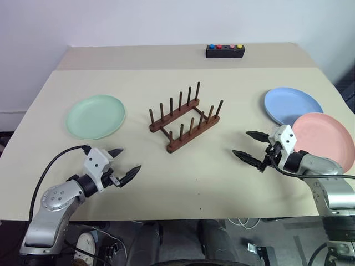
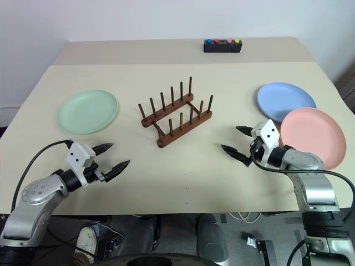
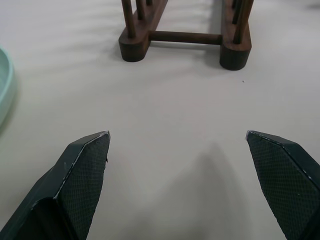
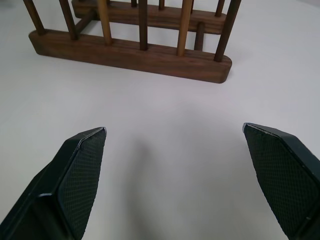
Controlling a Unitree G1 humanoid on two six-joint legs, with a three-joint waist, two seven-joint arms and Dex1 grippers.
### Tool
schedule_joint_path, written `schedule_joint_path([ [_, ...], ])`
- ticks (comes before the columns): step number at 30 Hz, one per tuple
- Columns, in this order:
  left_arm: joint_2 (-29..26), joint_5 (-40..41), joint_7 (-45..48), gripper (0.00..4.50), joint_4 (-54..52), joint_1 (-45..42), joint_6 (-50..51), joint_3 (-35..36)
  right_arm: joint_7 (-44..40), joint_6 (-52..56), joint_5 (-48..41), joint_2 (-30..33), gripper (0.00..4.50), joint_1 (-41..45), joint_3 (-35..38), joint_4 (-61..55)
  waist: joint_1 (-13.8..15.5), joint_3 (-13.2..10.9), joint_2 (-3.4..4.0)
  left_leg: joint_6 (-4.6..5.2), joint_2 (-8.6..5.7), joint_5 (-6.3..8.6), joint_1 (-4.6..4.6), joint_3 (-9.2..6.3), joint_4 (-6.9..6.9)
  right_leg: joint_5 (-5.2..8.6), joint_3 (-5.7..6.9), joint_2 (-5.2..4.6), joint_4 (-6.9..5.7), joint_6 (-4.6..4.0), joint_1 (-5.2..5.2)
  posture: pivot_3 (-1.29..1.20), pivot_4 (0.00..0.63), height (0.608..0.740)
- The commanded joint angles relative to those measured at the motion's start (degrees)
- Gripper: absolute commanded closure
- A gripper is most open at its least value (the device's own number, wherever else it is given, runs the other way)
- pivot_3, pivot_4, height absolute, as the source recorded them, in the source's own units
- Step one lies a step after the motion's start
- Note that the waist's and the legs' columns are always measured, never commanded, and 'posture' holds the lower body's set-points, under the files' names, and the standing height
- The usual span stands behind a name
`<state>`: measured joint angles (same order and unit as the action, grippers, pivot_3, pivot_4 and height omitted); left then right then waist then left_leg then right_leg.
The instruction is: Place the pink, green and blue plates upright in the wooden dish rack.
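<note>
I have both arms hovering low over the table (image 1: 166, 188), each with its fingers spread wide and nothing between them. The left gripper (image 1: 125, 163) sits at the lower left of the frame, the right gripper (image 1: 250, 147) at the right, a little higher up.

The wooden dish rack (image 1: 184, 118) stands empty in the middle of the picture. Its two rails run diagonally, from lower left up toward upper right, so the slots between the pegs open across that line. Any plate has to be turned on edge across the rails to drop in.

All three plates lie flat. The green plate (image 1: 95, 116) is at the left, just above my left gripper and well to the left of the rack. The blue plate (image 1: 290, 105) and the pink plate (image 1: 326, 137) are at the right edge; the pink one overlaps the blue one's lower rim and lies right behind my right gripper's wrist.

So the split looks plain to me: left arm for green, right arm for pink first, since it rests on top. Right now both grippers point inward at the rack, away from their plates, so I'd need to swing each outward before grasping a rim.
</note>
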<state>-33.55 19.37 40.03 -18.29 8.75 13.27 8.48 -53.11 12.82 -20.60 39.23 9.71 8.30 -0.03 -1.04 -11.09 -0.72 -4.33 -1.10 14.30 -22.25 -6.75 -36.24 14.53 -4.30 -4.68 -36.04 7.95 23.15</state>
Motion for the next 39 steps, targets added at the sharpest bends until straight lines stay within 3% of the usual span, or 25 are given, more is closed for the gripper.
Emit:
schedule_joint_path([
  [1,-0.3,0.6,-0.5,0.0,-1.9,-0.6,0.0,1.8,0.1,-1.3,0.0,-0.3,0.03,2.0,0.3,0.1,0.0,0.0,0.0,0.0,0.0,0.0,0.0,0.0,0.01,0.0,0.0,0.0,0.0,0.0,0.0,0.0,0.15,0.74],
  [9,0.5,-0.1,-1.9,0.0,-2.6,-1.7,0.6,0.0,-0.7,-1.7,0.4,0.1,0.03,2.7,-0.3,1.4,0.0,0.0,0.0,0.0,0.0,0.0,0.0,0.0,0.0,-0.01,0.0,0.0,0.0,0.02,0.0,0.0,0.15,0.74],
  [20,0.8,2.7,2.7,0.0,-2.8,-3.4,4.4,-5.3,1.6,-0.7,0.4,-0.6,0.03,-4.0,-0.4,-6.5,0.1,0.0,0.0,0.0,0.0,0.0,-0.01,0.0,-0.02,-0.01,0.0,0.0,0.0,0.01,-0.02,0.0,0.15,0.74],
  [27,4.3,-8.6,-1.2,0.0,6.5,-13.0,-0.3,-14.5,5.9,1.0,0.7,-3.9,0.03,-8.8,-2.6,-14.3,0.2,0.0,0.0,0.0,-0.01,0.0,0.0,0.0,-0.02,-0.07,0.0,0.01,-0.01,0.13,-0.02,0.0,0.15,0.74],
  [39,11.7,-9.8,-1.0,0.0,17.6,-20.1,-4.0,-17.7,14.0,5.2,1.6,-7.5,0.03,-20.8,-5.6,-29.0,0.4,0.0,0.01,0.0,-0.04,0.0,0.0,-0.02,-0.07,-0.08,0.0,-0.01,0.01,0.15,-0.07,0.0,0.15,0.74],
])
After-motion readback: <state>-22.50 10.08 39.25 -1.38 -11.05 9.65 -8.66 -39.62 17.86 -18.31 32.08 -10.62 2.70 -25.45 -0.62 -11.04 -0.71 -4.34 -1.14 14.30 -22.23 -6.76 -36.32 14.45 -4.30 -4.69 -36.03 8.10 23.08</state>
